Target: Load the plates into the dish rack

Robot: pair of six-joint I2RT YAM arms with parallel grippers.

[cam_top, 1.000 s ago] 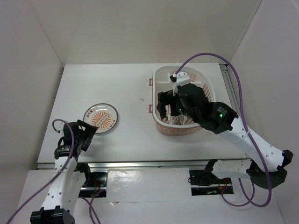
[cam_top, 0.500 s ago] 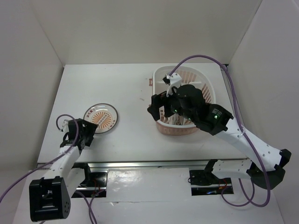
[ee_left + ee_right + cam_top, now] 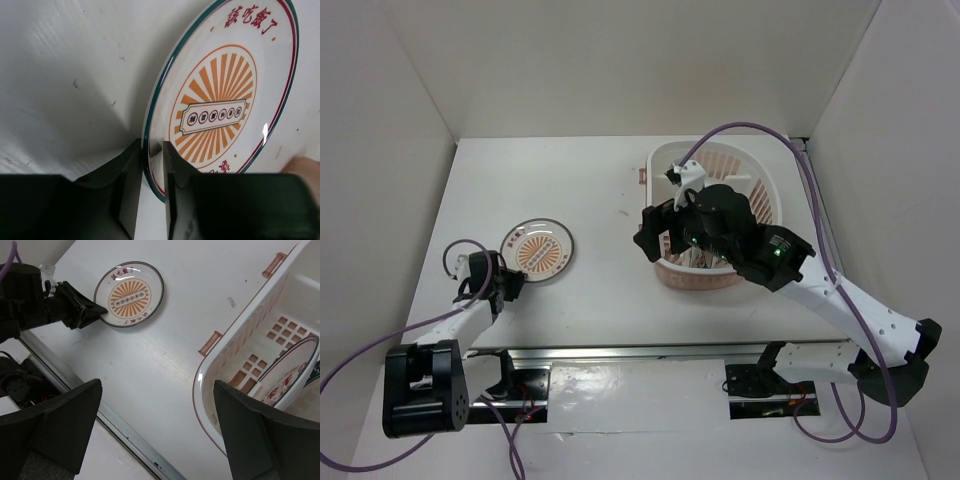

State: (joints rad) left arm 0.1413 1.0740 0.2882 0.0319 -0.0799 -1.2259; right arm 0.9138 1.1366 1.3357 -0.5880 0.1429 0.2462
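Note:
The orange sunburst plate lies flat on the left of the white table. My left gripper comes in low from the near left. Its two fingers straddle the plate's near rim, one outside and one on the inner face, still closing onto it. The dish rack stands at the right. A plate with red marks on white leans upright inside it. My right gripper hovers wide open over the rack's near-left rim, holding nothing.
A metal rail runs along the table's near edge. White walls close in the left, back and right. A purple cable arcs over the rack from the right arm. Peach tabs stick out of the rack's left side.
The left gripper has dropped low, slid onto the sunburst plate's near rim and is closing on it. The right gripper has drifted a little left and stayed open.

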